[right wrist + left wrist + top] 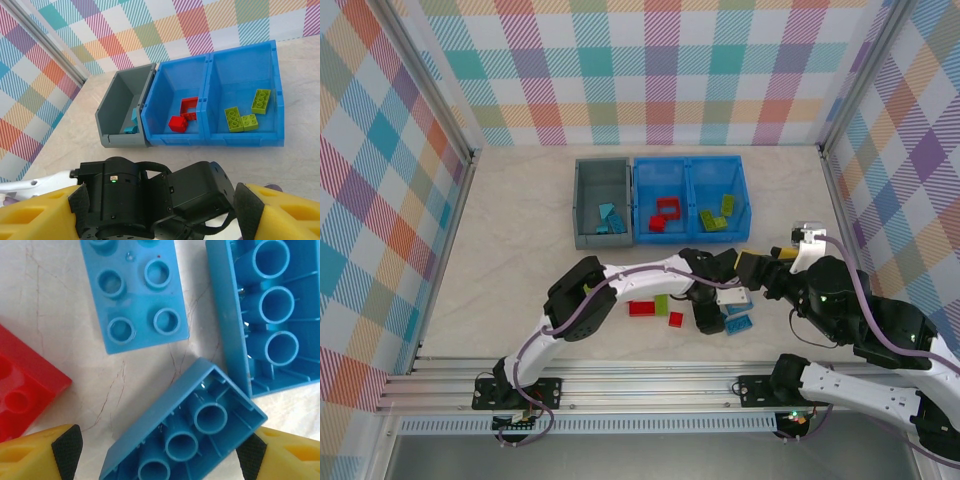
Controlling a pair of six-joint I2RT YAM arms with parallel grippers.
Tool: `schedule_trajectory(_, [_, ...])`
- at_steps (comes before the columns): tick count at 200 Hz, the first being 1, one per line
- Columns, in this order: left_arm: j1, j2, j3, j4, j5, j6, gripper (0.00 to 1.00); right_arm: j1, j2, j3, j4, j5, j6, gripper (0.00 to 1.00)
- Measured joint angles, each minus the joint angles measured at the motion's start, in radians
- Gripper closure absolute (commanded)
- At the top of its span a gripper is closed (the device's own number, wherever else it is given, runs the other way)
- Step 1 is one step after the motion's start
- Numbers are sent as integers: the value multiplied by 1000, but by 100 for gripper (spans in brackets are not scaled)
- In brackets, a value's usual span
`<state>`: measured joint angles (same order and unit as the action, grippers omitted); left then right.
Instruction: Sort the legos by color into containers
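Bricks (738, 322) lie on the desk (510, 260) in front of the blue bin (670, 239). Close up, the left gripper (160, 460) stands spread astride an upturned blue brick (187, 430), its long axis slanting from lower left to upper right between the fingers. Around it lie a studs-up blue brick (132, 290), a third blue brick (270, 315) showing its hollow side, and a red brick (20, 390). The overhead camera adds a green brick (661, 305) before the bin's left compartment. The right gripper (160, 210), spread and empty, faces the blue bin: red frame (190, 102) in its left compartment, green bricks (233, 119) in its right, grey bin (117, 107) touching its left side.
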<state>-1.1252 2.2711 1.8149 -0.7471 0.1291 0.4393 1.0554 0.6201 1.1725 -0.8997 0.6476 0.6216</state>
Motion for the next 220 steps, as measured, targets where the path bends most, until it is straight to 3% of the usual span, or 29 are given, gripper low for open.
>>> schedule_trajectory(45, [-22,2,-14,24,-32,26,31,0,0,0,0,0,0,22])
schedule_trajectory(65, [-31,-12,-42,47,-48,25,44,0,0,-3,0,0,0,22])
schedule_trajectory(133, [-55,-67,-135,115,-76,-35,68,0,0,-14,0,0,2,22])
schedule_trajectory(183, [-55,-177,-283,151,-126,-88,71,0,2,-13,0,-1,-1,22])
schedule_trajectory(220, [-17,-424,-471,179,-176,-216,72,0,57,-13,37,-72,-63,23])
